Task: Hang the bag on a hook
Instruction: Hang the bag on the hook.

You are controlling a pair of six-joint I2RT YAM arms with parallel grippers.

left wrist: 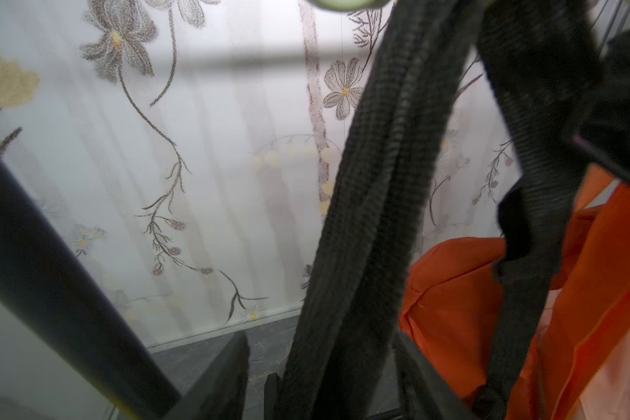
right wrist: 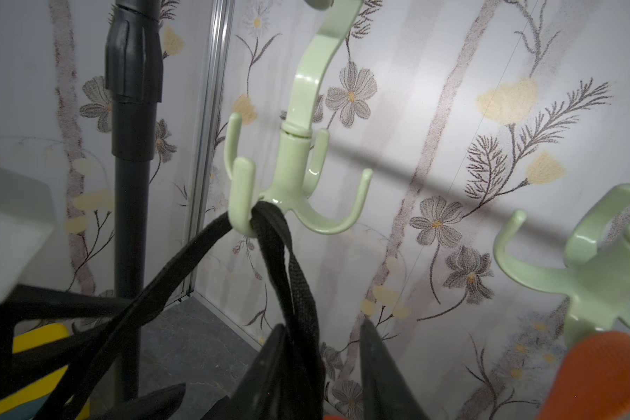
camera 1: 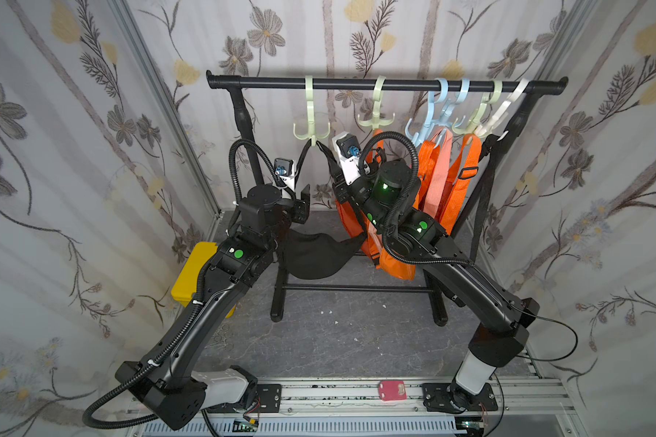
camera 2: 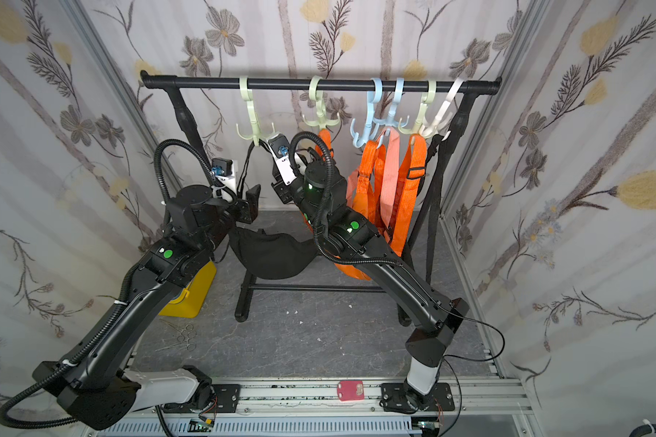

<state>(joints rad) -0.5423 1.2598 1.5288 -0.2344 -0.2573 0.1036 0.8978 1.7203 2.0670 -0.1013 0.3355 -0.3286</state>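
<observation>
**Already hooked: black bag hangs on the leftmost green hook**

Plainly, the black bag is off the tabletop. It sags below the pale green hook, the leftmost one on the black rail of the rack along the tabletop's back edge. In the right wrist view its black straps loop over one prong of that hook and run down from it.

The left pincer sits just left of the straps, above the bag's left end. In the left wrist view it is released, its jaws spread with a strap passing between them.

The right pincer is released too. A strap lies against one finger and wallpaper shows in the gap beside it.

To the right along the rail, orange bags hang from other hooks, touching the black bag's right end. A yellow box stands by the tabletop's left edge, partly under the left arm.
</observation>
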